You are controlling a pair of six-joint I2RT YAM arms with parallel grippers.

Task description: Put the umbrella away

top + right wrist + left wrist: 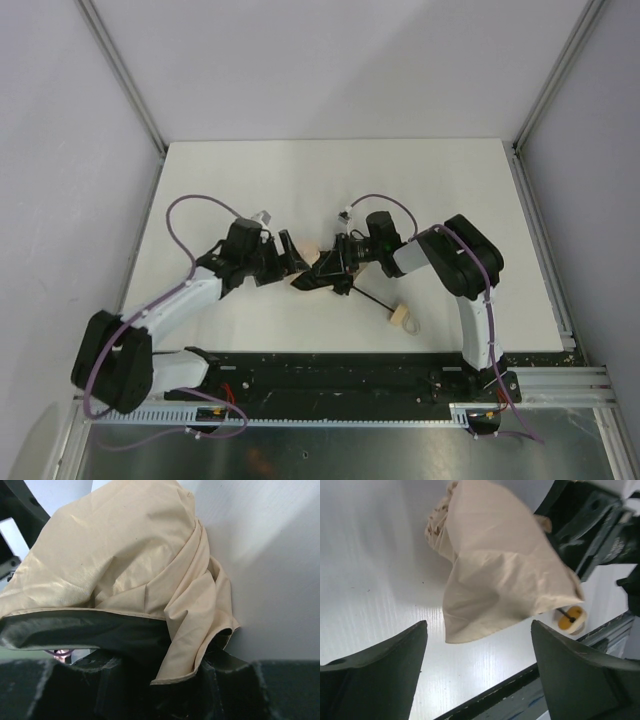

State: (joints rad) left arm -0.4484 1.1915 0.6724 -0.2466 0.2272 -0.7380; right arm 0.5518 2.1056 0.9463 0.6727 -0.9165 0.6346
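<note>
Basically the umbrella (pixel 322 272) lies mid-table, between the two arms, slightly nearer the front edge of the table (pixel 300 180) than the back, not yet put away. Its beige canopy (pixel 505 575) is a loose crumpled bundle, and the thin black shaft (pixel 372 298) runs out toward the right front to the pale handle (pixel 399 314) with the strap (pixel 414 326) trailing just beside it. The right gripper (pixel 338 268) sits at the canopy end; in its wrist view fabric drapes over one finger and drops down between the two, so it looks clamped on the cloth, jaws only partly apart, probably to pin the bundle in place while the other arm works. The left gripper (pixel 479 627) faces it from the other side, fingers (pixel 380 680) spread wide with nothing between them, the flap of fabric hanging just ahead of the tips and not touching. That reads as set up to take a new bite of loose cloth and gather the canopy tighter around the shaft. Folds are still baggy, so wrapping and strapping seem left to do; slippery cloth could slide out of a shallow pinch
</note>
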